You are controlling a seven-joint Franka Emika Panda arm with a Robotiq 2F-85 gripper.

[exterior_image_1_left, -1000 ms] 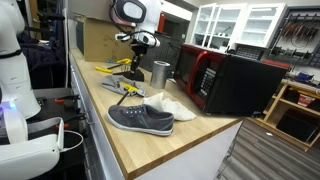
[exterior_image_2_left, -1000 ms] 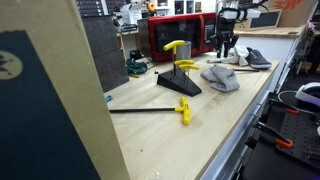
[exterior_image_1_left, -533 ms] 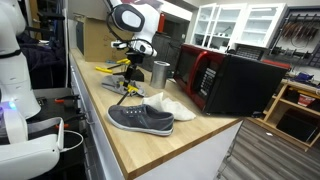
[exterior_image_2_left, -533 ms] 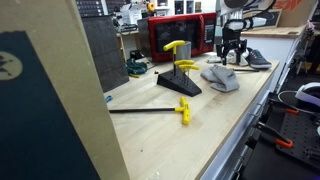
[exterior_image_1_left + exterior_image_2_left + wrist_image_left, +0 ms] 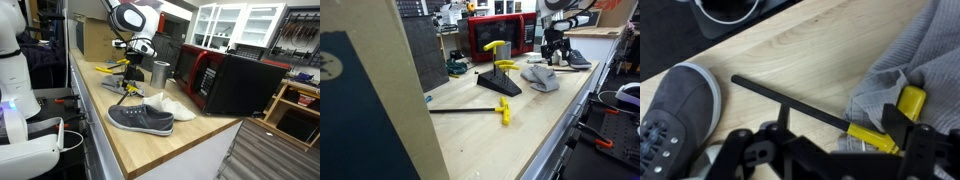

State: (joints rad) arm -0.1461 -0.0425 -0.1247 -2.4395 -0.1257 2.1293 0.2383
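In the wrist view a black rod with a yellow T-handle (image 5: 790,101) lies across the wooden bench top, its handle end resting on a crumpled grey cloth (image 5: 925,50). My gripper (image 5: 830,150) hangs just above it, open, one finger on each side, and nothing is held. A grey canvas shoe (image 5: 675,110) lies to the left. In both exterior views the gripper (image 5: 130,68) (image 5: 555,50) points down over the tool (image 5: 125,88), between the shoe (image 5: 140,118) and a metal cup (image 5: 160,72).
A red and black microwave (image 5: 225,80) stands behind the cloth (image 5: 168,101). Yellow tools (image 5: 113,68) lie further back. A black stand with yellow handles (image 5: 500,75) and another long yellow-handled rod (image 5: 470,110) sit on the bench (image 5: 520,130). The bench edge runs beside the shoe.
The jaws have spread apart from nearly shut to wide. The arm has come down a little and shifted toward the shoe. The rod stays lying on the bench.
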